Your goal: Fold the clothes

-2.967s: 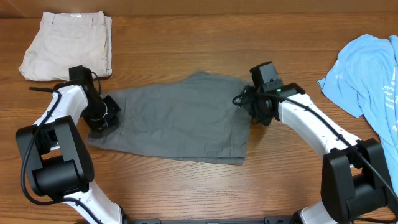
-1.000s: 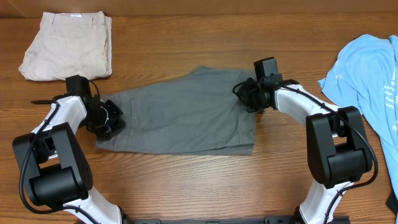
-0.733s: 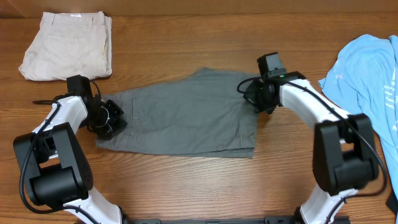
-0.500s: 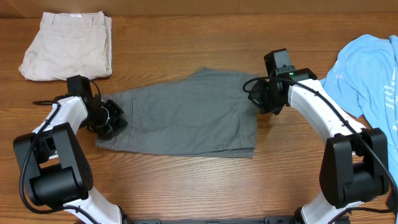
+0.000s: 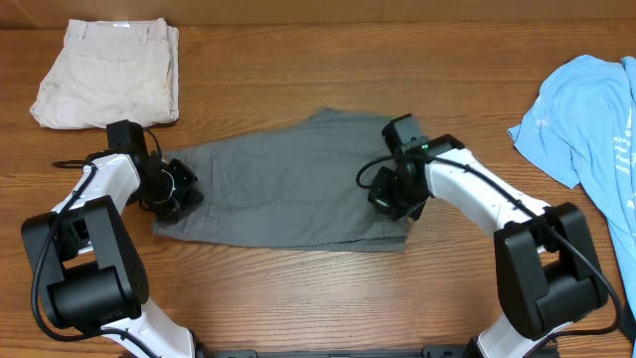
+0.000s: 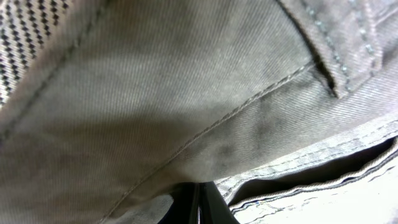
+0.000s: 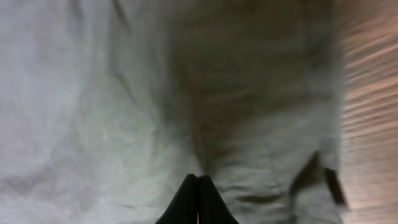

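Observation:
The mid-grey shorts (image 5: 288, 184) lie flat across the middle of the table. My left gripper (image 5: 179, 194) sits at their left, waistband end. In the left wrist view its fingertips (image 6: 198, 190) are pressed together and vanish into a fold of the grey cloth (image 6: 186, 93), with a stitched seam running above them. My right gripper (image 5: 386, 196) hangs over the right part of the shorts, near the leg hem. Its jaws (image 7: 199, 180) are shut with nothing between them, tips down over the grey cloth (image 7: 124, 93).
Folded beige shorts (image 5: 104, 75) lie at the back left. A light-blue T-shirt (image 5: 591, 119) is spread loosely at the right edge. Bare wooden table (image 5: 298, 298) runs along the front, and a strip of it (image 7: 367, 93) shows beside the hem.
The right gripper swung out past the shorts' right hem, then came back left and toward the front over the cloth. The left gripper and the shorts have shifted slightly right.

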Robot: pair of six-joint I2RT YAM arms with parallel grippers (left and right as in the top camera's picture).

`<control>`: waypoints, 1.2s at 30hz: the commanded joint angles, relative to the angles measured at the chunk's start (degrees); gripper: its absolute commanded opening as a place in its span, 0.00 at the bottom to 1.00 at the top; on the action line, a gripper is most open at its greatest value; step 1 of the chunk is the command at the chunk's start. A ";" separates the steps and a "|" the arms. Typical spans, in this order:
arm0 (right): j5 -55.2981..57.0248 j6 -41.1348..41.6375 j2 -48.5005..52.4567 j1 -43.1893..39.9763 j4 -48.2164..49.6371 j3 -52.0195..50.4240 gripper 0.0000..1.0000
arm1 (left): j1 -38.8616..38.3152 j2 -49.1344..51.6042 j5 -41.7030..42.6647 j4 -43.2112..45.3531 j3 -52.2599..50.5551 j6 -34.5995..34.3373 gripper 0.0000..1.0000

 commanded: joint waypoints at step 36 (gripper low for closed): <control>5.75 -0.17 4.04 -11.13 16.02 -2.32 0.04 | -1.64 5.14 -6.84 -3.91 3.91 4.44 0.05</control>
